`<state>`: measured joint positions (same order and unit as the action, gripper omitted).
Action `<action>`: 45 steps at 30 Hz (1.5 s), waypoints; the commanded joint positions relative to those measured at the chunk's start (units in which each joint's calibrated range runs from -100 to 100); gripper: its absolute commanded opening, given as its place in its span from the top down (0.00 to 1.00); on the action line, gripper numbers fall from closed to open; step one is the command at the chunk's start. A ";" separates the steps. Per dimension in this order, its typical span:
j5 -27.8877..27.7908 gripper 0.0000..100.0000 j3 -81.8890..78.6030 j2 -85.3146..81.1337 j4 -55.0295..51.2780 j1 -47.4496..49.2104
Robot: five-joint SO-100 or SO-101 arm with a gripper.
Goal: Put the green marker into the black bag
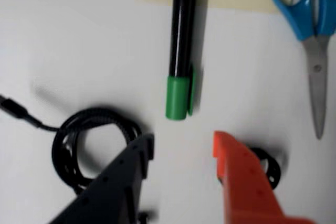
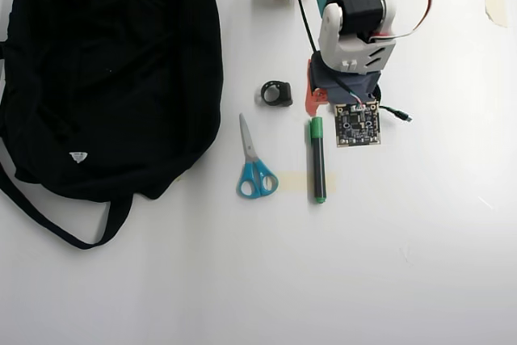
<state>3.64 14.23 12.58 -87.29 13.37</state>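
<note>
Overhead: bag (image 2: 105, 70) fills 10 o'clock corner, strap running off left edge; scissors (image 2: 254, 169) at centre, marker (image 2: 318, 159) just right of it, lying 12-to-6 on table (image 2: 404, 264). Bare table from 3 to 7 o'clock. Wrist view: gripper (image 1: 184, 148) part open, empty, touching nothing; marker's green cap just beyond tips at 12; cable (image 1: 79, 145) beside black finger at 9.

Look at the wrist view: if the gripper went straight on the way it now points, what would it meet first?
Most likely the marker: its green cap lies just ahead of the gripper, in line with the gap between the open jaws. Depth is hard to judge, so it might touch the table first.
</note>
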 commanded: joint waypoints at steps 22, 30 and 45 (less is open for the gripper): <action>3.60 0.71 9.76 10.08 0.38 2.11; 3.76 0.69 9.76 12.32 0.99 3.83; 4.49 0.69 9.76 15.64 2.71 4.35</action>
<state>7.99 21.70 28.77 -85.83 17.78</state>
